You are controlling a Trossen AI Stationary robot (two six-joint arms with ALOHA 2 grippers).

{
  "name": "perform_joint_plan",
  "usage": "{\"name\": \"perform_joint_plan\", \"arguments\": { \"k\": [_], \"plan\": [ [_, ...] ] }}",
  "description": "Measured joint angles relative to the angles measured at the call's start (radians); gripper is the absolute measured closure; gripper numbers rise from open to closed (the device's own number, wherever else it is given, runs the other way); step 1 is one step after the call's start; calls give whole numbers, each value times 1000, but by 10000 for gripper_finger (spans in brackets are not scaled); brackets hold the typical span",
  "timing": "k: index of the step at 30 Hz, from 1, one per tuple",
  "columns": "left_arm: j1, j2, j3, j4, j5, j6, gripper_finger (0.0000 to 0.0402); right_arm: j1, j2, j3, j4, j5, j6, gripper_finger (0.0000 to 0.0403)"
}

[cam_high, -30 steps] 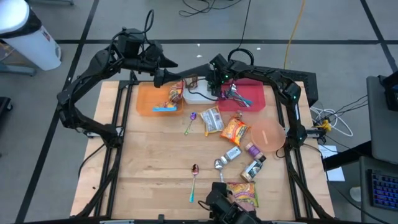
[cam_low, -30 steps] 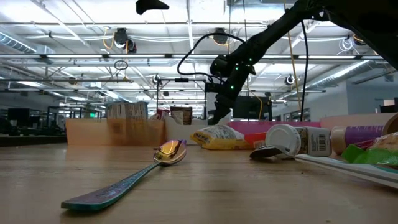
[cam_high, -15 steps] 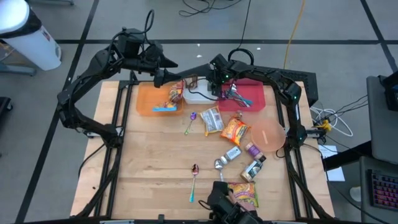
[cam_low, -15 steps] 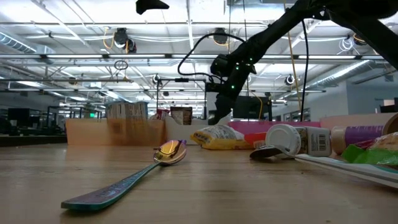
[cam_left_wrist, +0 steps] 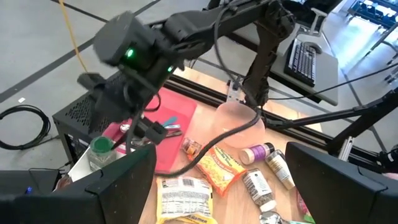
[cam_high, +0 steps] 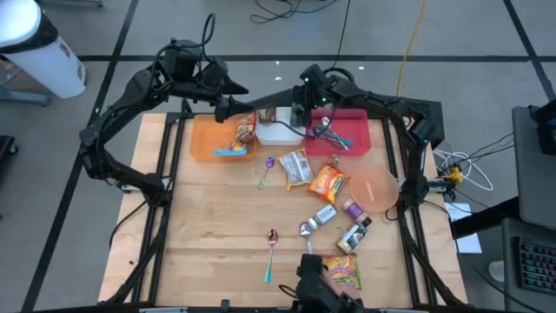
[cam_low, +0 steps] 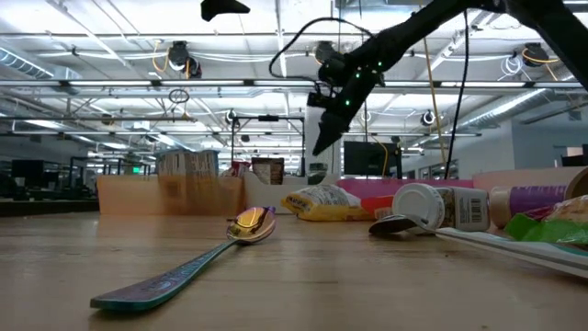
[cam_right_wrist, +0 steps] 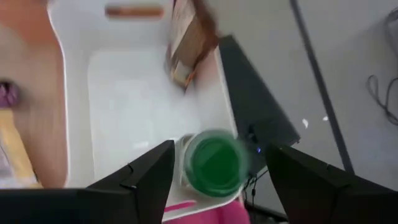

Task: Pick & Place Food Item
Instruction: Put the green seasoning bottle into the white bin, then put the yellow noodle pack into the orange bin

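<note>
A jar with a green lid [cam_right_wrist: 214,163] stands upright in the white tray [cam_right_wrist: 124,81]; it also shows in the left wrist view [cam_left_wrist: 99,146]. My right gripper [cam_right_wrist: 217,186] is open above that jar, one finger on either side and clear of it; it hangs high in the low view [cam_low: 322,147] and over the white tray [cam_high: 280,132] in the high view [cam_high: 301,113]. My left gripper [cam_high: 233,106] is open and empty above the orange tray [cam_high: 208,143]. An orange snack bag [cam_high: 328,181] and a clear packet [cam_high: 297,167] lie flat mid-table.
A red tray [cam_high: 356,126] with utensils sits right of the white tray. A pink bowl [cam_high: 375,189], small bottles [cam_high: 352,235], spoons [cam_high: 271,252] and a green packet [cam_high: 340,269] lie on the table's right and near part. The left half is mostly bare wood.
My right gripper has gone up from low in the white tray and a little toward the table's far edge; it now hangs well above the tray.
</note>
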Motion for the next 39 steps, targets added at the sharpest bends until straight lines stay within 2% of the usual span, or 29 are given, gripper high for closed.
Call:
{"name": "perform_joint_plan", "arguments": {
  "k": [7, 14, 21, 26, 29, 33, 39],
  "plan": [
    [0, 0, 0, 12, -19, 0, 36, 1, -88, 0, 73, -78, 133, 163],
    [0, 0, 1, 52, -32, -27, 36, 14, -169, 1, 166, -222, 398, 163],
    [0, -25, 2, -150, 4, -1, 37, 62, -203, 2, 196, -365, 600, 164],
    [-26, -35, 2, -265, -32, 15, 37, 130, -199, 2, 196, -366, 700, 164],
    [-59, -34, 2, -265, -47, -22, 37, 189, -174, 2, 228, -369, 711, 165],
    [-125, -35, -1, -262, -131, -66, 37, 267, -167, -7, 262, -370, 694, 165],
    [-255, -41, -95, -232, -236, -184, 37, 350, -221, -146, 435, -372, 689, 165]
  ]
}}
